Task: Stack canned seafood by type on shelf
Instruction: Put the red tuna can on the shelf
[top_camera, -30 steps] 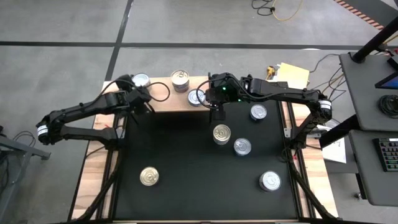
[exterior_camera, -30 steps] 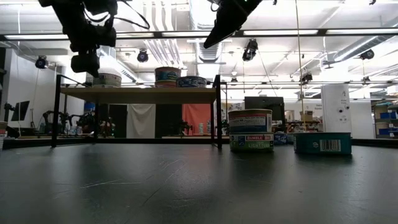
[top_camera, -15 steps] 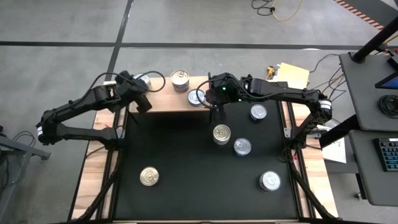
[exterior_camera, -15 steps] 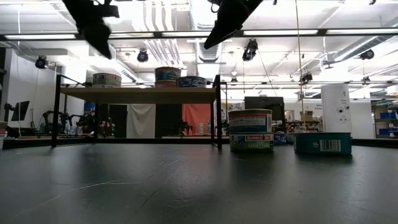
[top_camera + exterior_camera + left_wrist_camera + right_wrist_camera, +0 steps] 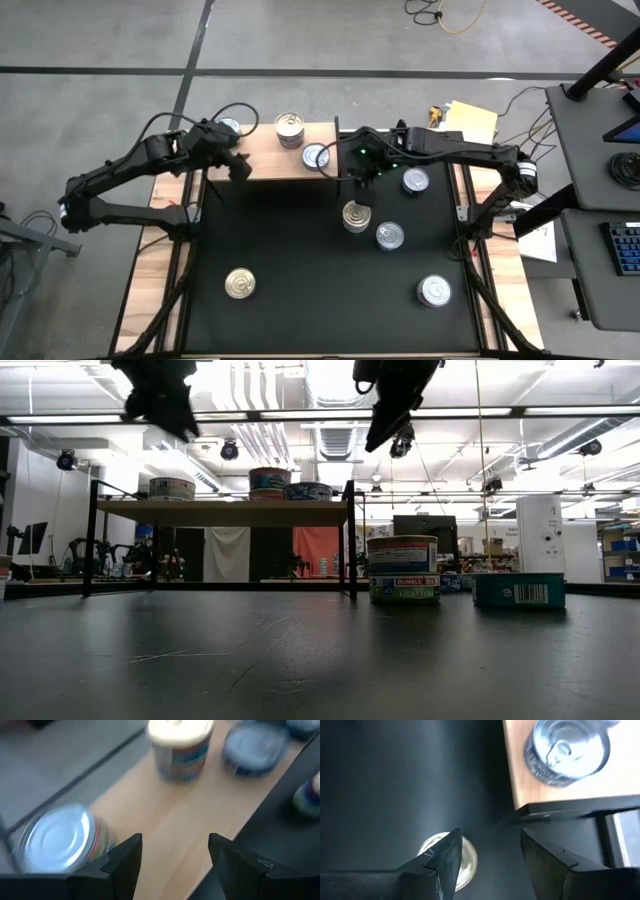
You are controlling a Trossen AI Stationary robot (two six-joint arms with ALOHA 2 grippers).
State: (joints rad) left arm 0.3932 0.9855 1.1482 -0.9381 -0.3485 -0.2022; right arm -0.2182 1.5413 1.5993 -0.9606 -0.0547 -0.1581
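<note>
lead: right gripper [image 5: 358,182] over the black table [image 5: 300,300], just off the right end of the shelf [image 5: 270,165]. fingers parted about halfway, nothing between them. likely lining up a pick.

aide: nearest target, by the look of it: table stack [image 5: 355,215], gold-topped, just beside and below. how best to take it?

lead: centre over the lid first, then drop straight down. close on the side wall, not the rim. two tins high in the low view, so pick a height on purpose: high for the top tin alone, low for both.

aide: and where to put it?

lead: match by type. on the shelf now: silver tin [image 5: 228,127] at the back left, gold-topped stack of two tins at the back middle, flat silver tin [image 5: 317,156] near the right front. gold onto gold, squarely, lid to base.

aide: left gripper [image 5: 238,166]?

lead: at the shelf's left front edge, fingers apart, empty. better kept clear of the carry path.

aide: rest of the tins?

lead: loose on the table, well apart. no hurry.
</note>
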